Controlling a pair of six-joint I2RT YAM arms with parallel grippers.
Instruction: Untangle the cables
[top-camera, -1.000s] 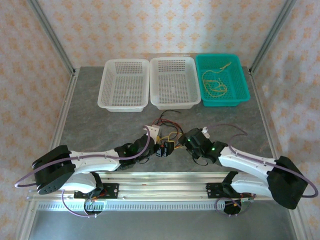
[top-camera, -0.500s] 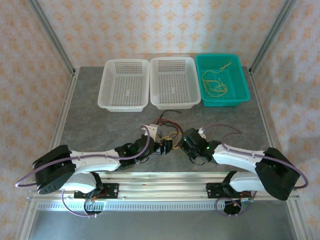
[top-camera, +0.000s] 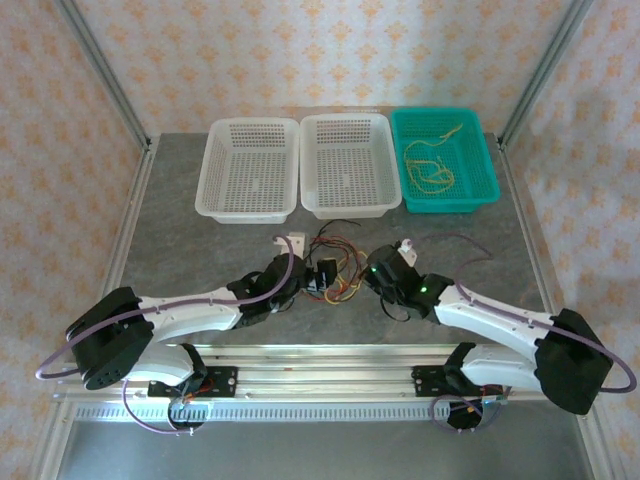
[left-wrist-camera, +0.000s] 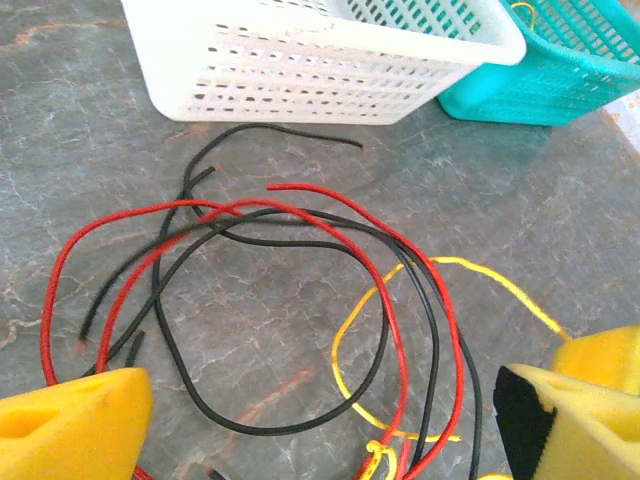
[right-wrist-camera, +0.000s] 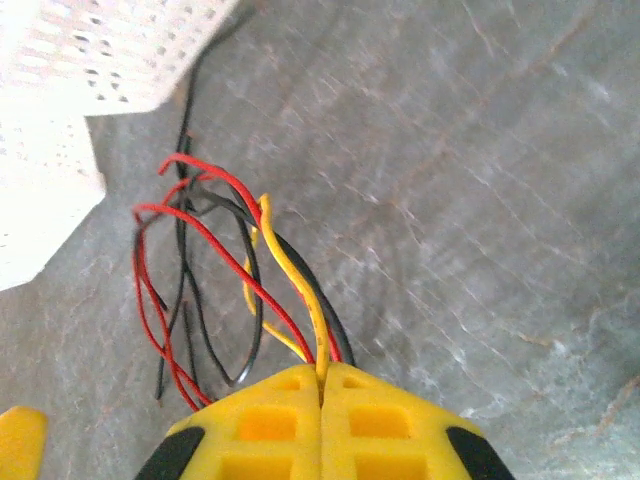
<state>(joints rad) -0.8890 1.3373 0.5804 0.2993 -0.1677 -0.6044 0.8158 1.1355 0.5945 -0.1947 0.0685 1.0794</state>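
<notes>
**Cables (top-camera: 340, 264) partly covered at frame centre**

The right gripper (right-wrist-camera: 322, 388) pinches a yellow cable (right-wrist-camera: 287, 262), its end hidden between the pads; the left gripper (left-wrist-camera: 320, 415) stands spread over the cables, lower loops cut off at the bottom edge.

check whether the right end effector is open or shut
Shut. The right end effector in its wrist view has both fingers pressed together, pinching the yellow cable at the seam.

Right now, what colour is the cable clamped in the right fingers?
It's the yellow cable, seen best in the right wrist view.
</notes>
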